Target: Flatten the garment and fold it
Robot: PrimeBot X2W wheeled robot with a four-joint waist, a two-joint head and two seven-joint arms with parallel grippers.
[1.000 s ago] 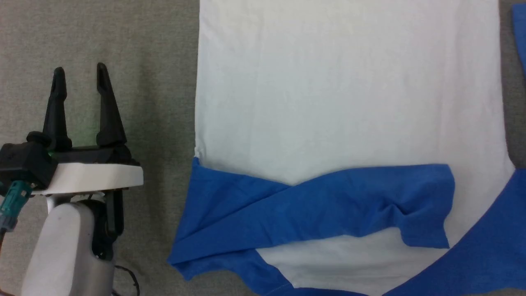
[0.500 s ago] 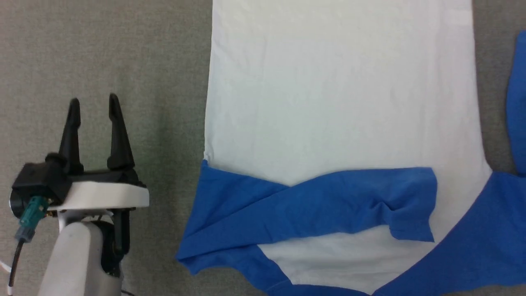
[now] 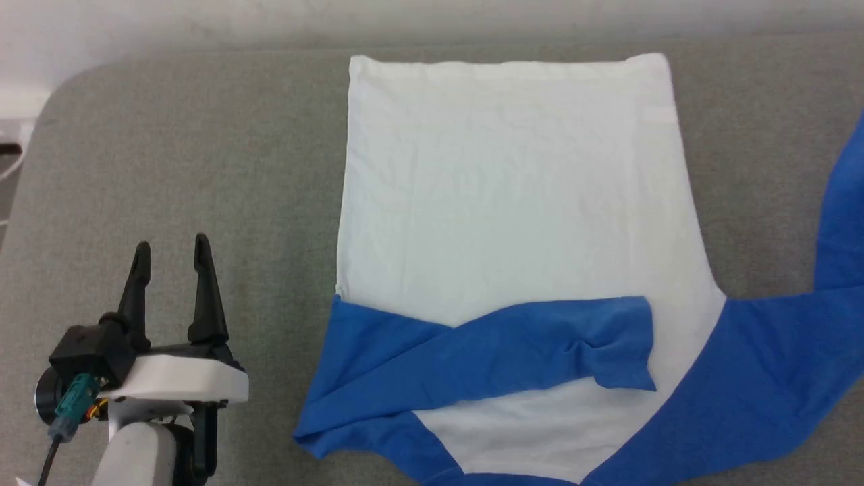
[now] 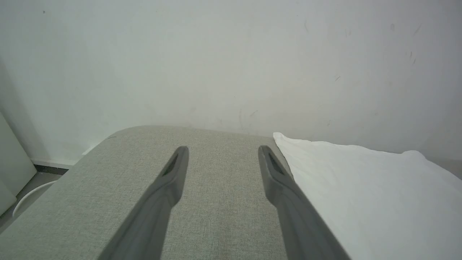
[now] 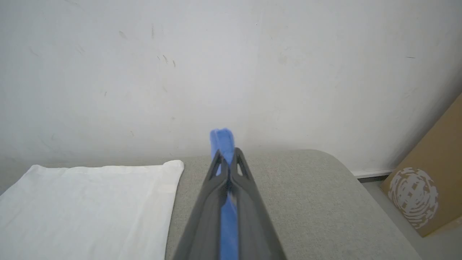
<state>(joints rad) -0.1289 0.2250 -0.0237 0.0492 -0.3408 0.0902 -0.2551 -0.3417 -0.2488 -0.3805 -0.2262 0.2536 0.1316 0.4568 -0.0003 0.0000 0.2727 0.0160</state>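
Note:
The garment (image 3: 513, 202), a white T-shirt with blue sleeves, lies flat on the grey table with its hem at the far edge. Its left blue sleeve (image 3: 486, 351) is folded across the chest. The right blue sleeve (image 3: 810, 337) stretches out to the right and rises toward the frame edge. In the right wrist view my right gripper (image 5: 226, 155) is shut on that blue sleeve (image 5: 222, 139), held above the table. My left gripper (image 3: 172, 253) stands open over bare table left of the garment; in its wrist view (image 4: 223, 153) the white cloth (image 4: 361, 187) lies to the right.
The grey fabric table (image 3: 169, 169) has rounded far corners and meets a white wall (image 3: 270, 20). A brown cardboard box (image 5: 429, 180) stands on the floor beyond the table's right end. A thin white cable lies on the floor at the left.
The head camera has pulled back, so the garment's hem and far table edge show. The right sleeve now stretches up and out to the right, gripped by my right gripper.

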